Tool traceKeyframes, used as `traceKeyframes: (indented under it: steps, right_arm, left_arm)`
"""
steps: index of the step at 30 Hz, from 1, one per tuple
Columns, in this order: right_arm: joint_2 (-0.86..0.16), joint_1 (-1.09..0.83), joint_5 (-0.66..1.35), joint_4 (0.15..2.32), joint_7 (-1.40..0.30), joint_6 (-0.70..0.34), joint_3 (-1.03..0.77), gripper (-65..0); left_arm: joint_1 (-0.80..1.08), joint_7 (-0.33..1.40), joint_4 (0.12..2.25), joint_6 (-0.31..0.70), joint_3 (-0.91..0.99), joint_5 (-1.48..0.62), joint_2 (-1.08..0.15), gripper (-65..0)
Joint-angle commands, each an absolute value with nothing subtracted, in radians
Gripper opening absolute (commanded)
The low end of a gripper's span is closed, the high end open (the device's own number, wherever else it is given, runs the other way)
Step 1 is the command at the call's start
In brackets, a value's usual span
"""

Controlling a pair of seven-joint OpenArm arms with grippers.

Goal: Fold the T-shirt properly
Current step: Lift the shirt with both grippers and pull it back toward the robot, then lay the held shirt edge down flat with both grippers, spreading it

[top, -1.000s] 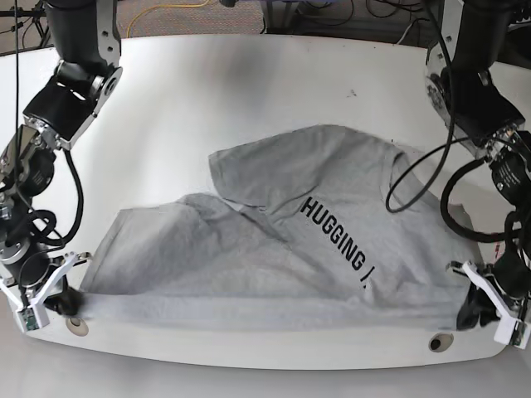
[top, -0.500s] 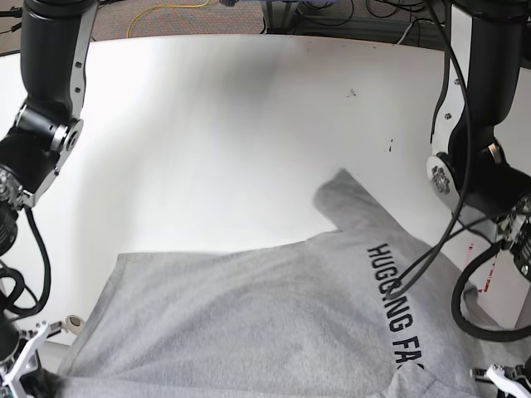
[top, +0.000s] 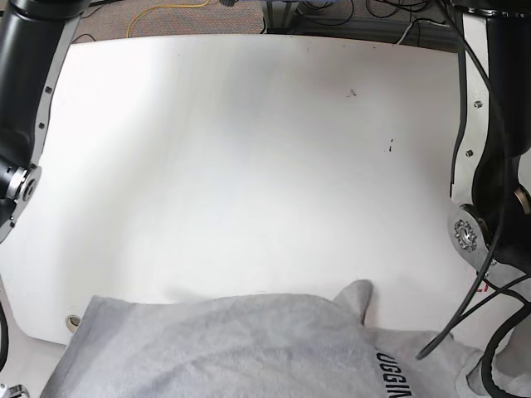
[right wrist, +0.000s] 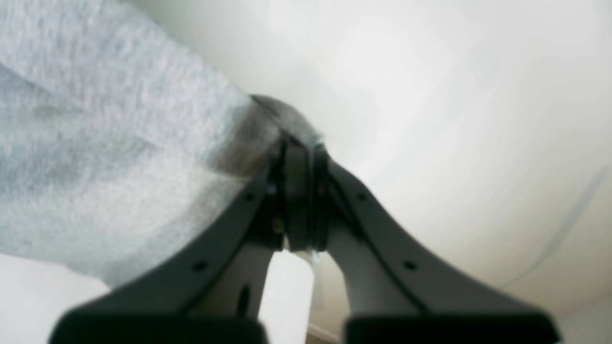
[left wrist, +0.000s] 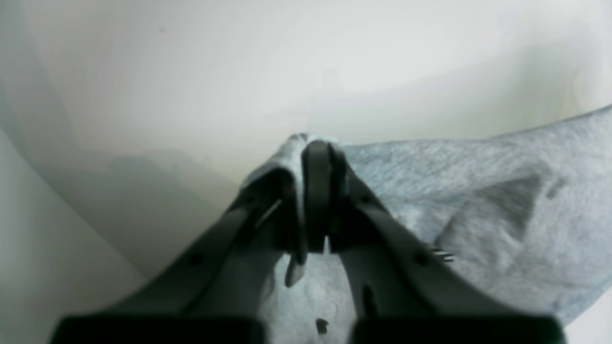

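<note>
The T-shirt (top: 249, 348) hangs lifted over the worktop's (top: 249, 149) near edge; left fingers (left wrist: 315, 191) and right fingers (right wrist: 299, 191) each pinch a bunched edge; soft, limp cloth, likely best held at corners.

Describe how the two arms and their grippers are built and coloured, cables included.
Both arms are black tubes with silver-grey metal brackets at the joints; the left arm carries loose black cables looping beside it, the right arm shows a round silver joint cap. The left gripper and right gripper each have two dark, smooth fingers tapering to flat black pads, with small screw holes.
</note>
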State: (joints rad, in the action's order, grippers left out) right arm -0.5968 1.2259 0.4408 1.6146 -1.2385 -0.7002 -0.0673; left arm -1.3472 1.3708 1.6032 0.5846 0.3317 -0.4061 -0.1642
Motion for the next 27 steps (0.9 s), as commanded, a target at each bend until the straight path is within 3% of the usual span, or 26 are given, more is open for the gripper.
traceKeyframes:
  steps: [1,9,18,27]
  right_arm:
    - [-0.607,1.26,0.43,1.626,-1.241,-0.698,-0.054,-65.0]
    - [-0.607,1.132,0.43,1.698,-1.294,-0.698,-0.13,-65.0]
    - [-0.591,0.763,0.43,1.873,-1.313,-0.698,-0.283,-65.0]
    - [-0.49,0.349,0.43,2.002,-1.31,-0.698,-0.441,-65.0]
  left_arm:
    - [-1.376,1.348,1.609,0.584,0.326,-0.42,-0.163,-65.0]
    - [-1.276,1.349,1.643,0.587,0.308,-0.421,-0.165,-65.0]
    - [-1.021,1.353,1.764,0.59,0.308,-0.433,-0.17,-65.0]
    - [-0.668,1.383,1.894,0.59,0.309,-0.578,-0.255,-65.0]
